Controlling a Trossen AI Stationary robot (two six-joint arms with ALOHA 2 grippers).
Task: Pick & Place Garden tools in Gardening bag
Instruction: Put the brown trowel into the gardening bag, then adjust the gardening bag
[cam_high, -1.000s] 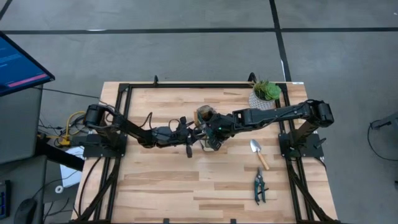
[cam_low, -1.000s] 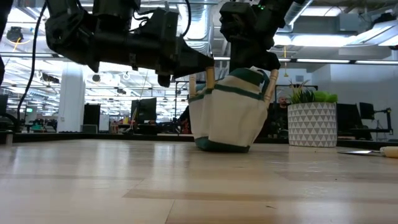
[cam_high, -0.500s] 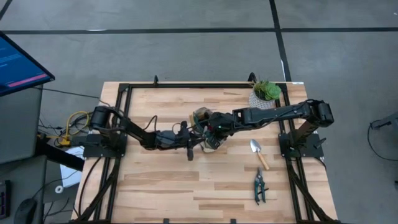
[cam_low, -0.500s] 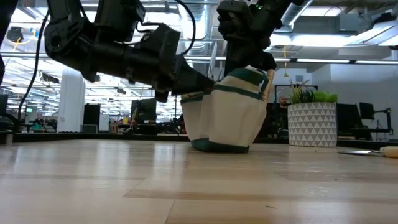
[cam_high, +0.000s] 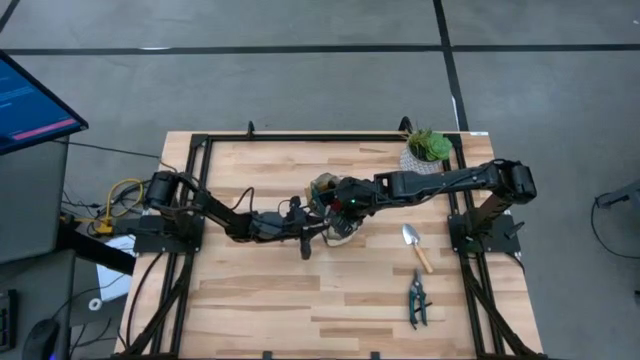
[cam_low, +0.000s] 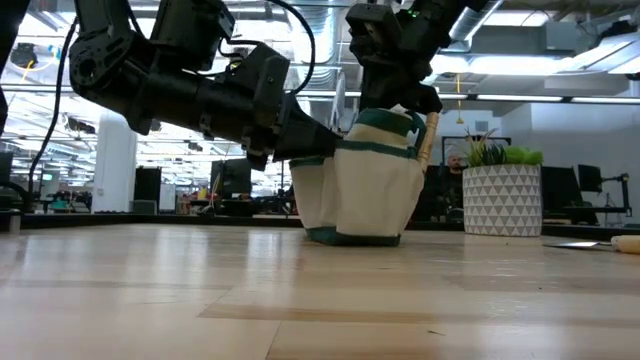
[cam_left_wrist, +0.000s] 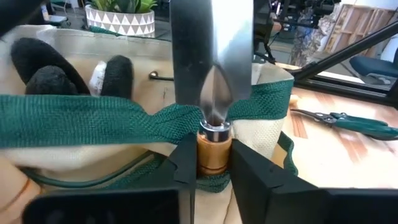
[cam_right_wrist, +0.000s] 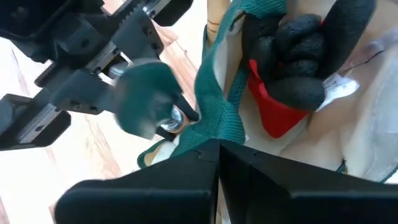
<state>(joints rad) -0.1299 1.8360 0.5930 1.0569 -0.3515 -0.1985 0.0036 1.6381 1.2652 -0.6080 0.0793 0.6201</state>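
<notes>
Mid-table, trowel (cam_left_wrist: 213, 127) sits clamped between left gripper (cam_left_wrist: 211, 163) jaws.

The left gripper (cam_low: 322, 138) has pushed in toward the bag (cam_low: 360, 190), and it now presses right against the bag's near top edge where a second ago it hung a little off it. The trowel (cam_left_wrist: 212, 81) it clamps by the wooden handle has gone in with it, its blade over the green trim. The bag has been shoved slightly and sits lower and squatter, its near side bulging. The right gripper (cam_high: 338, 208) has shifted slightly with the bag's rim.
</notes>
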